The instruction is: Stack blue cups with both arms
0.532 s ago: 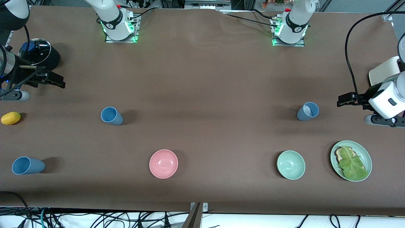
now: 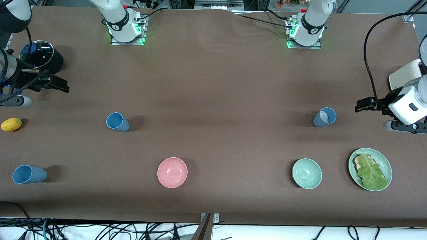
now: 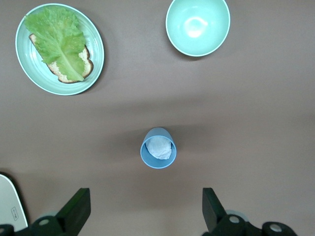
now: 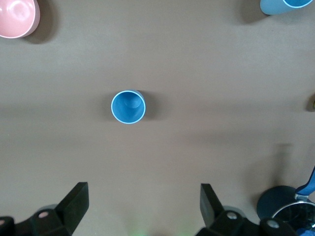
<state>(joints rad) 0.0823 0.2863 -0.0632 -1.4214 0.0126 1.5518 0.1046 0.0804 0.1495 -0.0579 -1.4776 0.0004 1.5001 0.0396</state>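
A bright blue cup [image 2: 117,122] [image 4: 128,106] stands upright toward the right arm's end of the table. Another blue cup [image 2: 28,174] [image 4: 288,6] sits nearer the front camera at that end. A greyer blue cup [image 2: 324,117] [image 3: 158,148] with a whitish inside stands toward the left arm's end. My right gripper [image 2: 59,85] [image 4: 142,206] hangs open and holds nothing, over the table beside a dark pot. My left gripper [image 2: 364,104] [image 3: 144,211] hangs open with nothing in it, over the table beside the greyer cup.
A pink bowl [image 2: 172,172] and a pale green bowl [image 2: 307,173] sit near the front edge. A green plate [image 2: 387,163] with toast and lettuce lies beside the green bowl. A lemon [image 2: 11,124] and a lidded pot [image 2: 40,55] are at the right arm's end.
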